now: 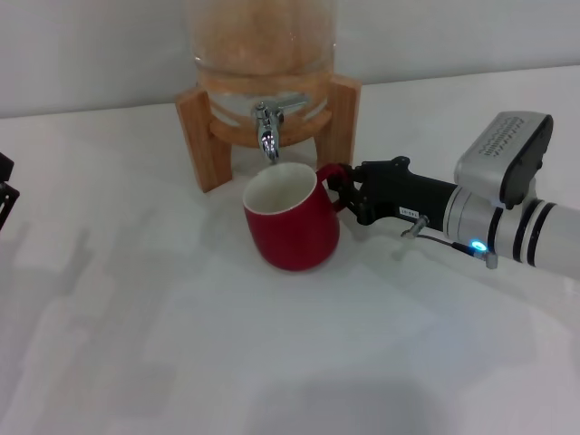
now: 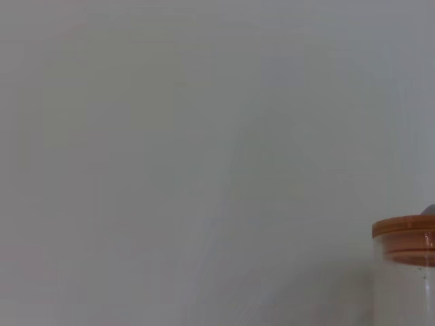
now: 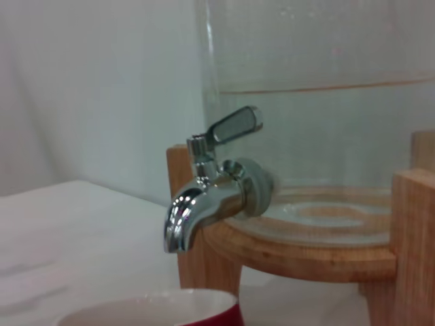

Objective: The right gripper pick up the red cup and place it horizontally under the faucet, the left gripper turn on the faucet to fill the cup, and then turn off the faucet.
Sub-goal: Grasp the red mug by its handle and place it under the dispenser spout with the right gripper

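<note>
Jaws of the right gripper (image 1: 340, 192), a black multi-finger claw on a slim black wrist with a blue light, are clenched on the red loop handle of the red cup (image 1: 292, 222), a rounded dark-red glossy ceramic mug with a white inside. The cup is held tilted just above the white bench (image 1: 181, 344), mouth open upward, its rim just below and slightly forward of the spout. In the right wrist view only a sliver of the cup rim (image 3: 163, 309) shows under the spout.

Handling guess: ceramic, so rigid, fairly heavy for its size, and glazed slick; it will chip if knocked against the metal spout or the wooden stand. The handle is the sensible hold, thin enough to close around, but a handle grip lets the cup swing once water adds weight.

Just behind the cup is the faucet (image 1: 269, 127), a small shiny chrome spigot with a short lever and downturned spout, lever (image 3: 234, 125) angled up. No water seen running. It is mounted on a clear glass dispenser jar (image 1: 263, 41) resting in a light wooden stand (image 1: 201, 136).

The left gripper (image 1: 4, 195), black, is barely in view at the far left bench edge, well apart from the faucet; cannot tell its jaw state. Its wrist view shows only wall and a wood-banded jar top (image 2: 408, 234).
</note>
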`<action>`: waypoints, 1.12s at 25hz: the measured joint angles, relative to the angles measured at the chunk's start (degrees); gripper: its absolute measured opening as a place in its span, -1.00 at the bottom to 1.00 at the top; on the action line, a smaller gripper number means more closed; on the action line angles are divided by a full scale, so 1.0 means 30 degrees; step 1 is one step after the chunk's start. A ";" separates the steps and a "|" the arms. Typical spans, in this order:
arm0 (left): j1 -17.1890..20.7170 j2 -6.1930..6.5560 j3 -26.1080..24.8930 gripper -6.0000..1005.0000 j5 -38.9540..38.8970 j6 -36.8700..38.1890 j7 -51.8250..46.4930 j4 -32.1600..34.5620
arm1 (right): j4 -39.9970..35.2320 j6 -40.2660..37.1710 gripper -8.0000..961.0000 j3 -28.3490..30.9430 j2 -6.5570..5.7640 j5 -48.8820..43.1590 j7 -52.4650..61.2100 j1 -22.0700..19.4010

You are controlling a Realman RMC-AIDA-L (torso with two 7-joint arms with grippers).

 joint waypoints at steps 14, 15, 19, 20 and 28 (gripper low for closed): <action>0.0031 0.0000 0.0000 0.74 0.0000 0.0031 0.0000 0.0001 | -0.0002 -0.0039 -0.71 0.0115 -0.0002 -0.0188 0.0000 0.0026; 0.0031 0.0000 0.0004 0.74 0.0000 0.0031 0.0000 0.0001 | -0.0002 -0.0033 -0.71 0.0117 -0.0002 -0.0188 -0.0002 0.0034; 0.0030 -0.0001 0.0125 0.74 0.0000 0.0052 0.0000 0.0002 | -0.0013 0.0015 -0.71 0.0157 -0.0001 -0.0094 -0.0001 0.0040; 0.0031 -0.0001 0.0171 0.74 0.0000 0.0055 0.0000 0.0002 | -0.0019 0.0034 -0.71 0.0168 -0.0002 -0.0066 -0.0001 0.0042; 0.0031 -0.0001 0.0208 0.74 0.0000 0.0043 0.0000 0.0033 | -0.0054 0.0371 -0.71 0.1025 -0.0002 -0.0011 -0.0110 0.0055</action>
